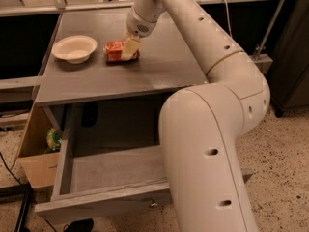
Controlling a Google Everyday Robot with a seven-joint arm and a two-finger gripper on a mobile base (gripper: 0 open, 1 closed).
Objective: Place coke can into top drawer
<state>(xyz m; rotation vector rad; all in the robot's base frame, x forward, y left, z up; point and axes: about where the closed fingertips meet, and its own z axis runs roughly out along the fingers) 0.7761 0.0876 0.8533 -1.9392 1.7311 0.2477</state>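
The coke can (114, 51), red-orange with white markings, lies on its side on the grey tabletop (159, 66), right of a cream bowl. My gripper (128, 49) reaches down from the white arm and sits right at the can's right end, one cream finger (129, 47) in front of it. The can rests on the table. The top drawer (101, 175) is pulled open below the table, its inside bare, with a small metal knob (153, 204) on its pale front edge. My arm hides the drawer's right part.
A cream round bowl (74, 48) stands on the table left of the can. A cardboard box (36, 153) with a green packet (53, 139) sits under the table at left. A dark cabinet (289, 57) stands at right. The floor is speckled.
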